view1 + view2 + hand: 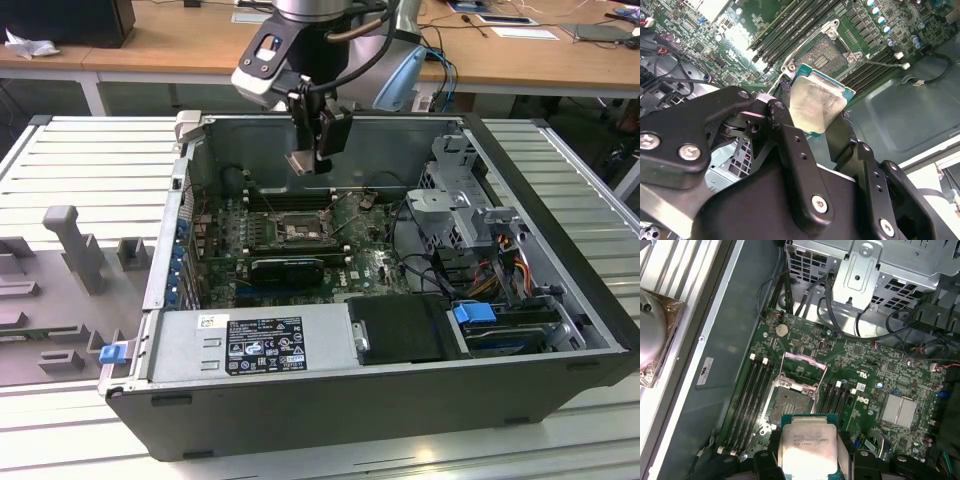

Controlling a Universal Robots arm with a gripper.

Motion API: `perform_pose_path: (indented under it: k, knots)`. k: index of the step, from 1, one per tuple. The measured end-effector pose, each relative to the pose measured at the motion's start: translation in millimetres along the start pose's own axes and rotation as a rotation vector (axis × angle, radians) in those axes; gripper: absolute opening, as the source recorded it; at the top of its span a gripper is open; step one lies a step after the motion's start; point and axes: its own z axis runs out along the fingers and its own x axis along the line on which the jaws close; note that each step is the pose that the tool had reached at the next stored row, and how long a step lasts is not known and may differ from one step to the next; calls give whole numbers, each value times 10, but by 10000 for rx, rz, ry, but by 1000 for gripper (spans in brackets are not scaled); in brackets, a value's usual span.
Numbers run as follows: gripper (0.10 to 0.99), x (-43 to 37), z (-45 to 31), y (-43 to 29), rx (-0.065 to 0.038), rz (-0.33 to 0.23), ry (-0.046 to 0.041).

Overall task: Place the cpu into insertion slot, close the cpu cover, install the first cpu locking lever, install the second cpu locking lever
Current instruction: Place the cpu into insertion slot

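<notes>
My gripper is shut on the cpu, a pale silvery square chip on a green base, gripped by two opposite edges between the black fingers. In the exterior view the gripper hangs with the cpu inside the open case, well above the insertion slot. The first wrist view has the cpu over the near edge of the slot. The cpu cover is flipped open beyond the slot. A thin locking lever sticks out beside the slot.
Long black memory sticks flank the slot on both sides. A metal drive cage with cables stands at the exterior view's right and a power supply at the front. Grey fixtures lie on the slatted table outside the case.
</notes>
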Motion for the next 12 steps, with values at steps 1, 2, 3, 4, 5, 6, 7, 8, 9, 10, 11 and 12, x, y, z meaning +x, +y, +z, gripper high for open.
perform_pose_path:
  k: [1, 2, 3, 4, 5, 6, 7, 8, 9, 10, 11, 12]
  knots:
    - [525, 0, 2, 0, 1, 10, -1]
    - [525, 0, 5, 0, 1, 30, -1]
    - [525, 0, 8, 0, 1, 45, -3]
    - [525, 0, 9, 0, 2, 52, -4]
    - [525, 0, 11, -1, 2, 67, -4]
    - [525, 0, 14, -1, 3, 84, -5]
    - [525, 0, 16, -1, 4, 93, -6]
    - [525, 0, 17, -1, 6, 104, -6]
    - [525, 0, 20, -1, 6, 117, -6]
    - [525, 0, 21, -1, 7, 123, -6]
    - [525, -1, 25, -2, 9, 150, -8]
    - [525, -1, 28, -2, 9, 164, -10]
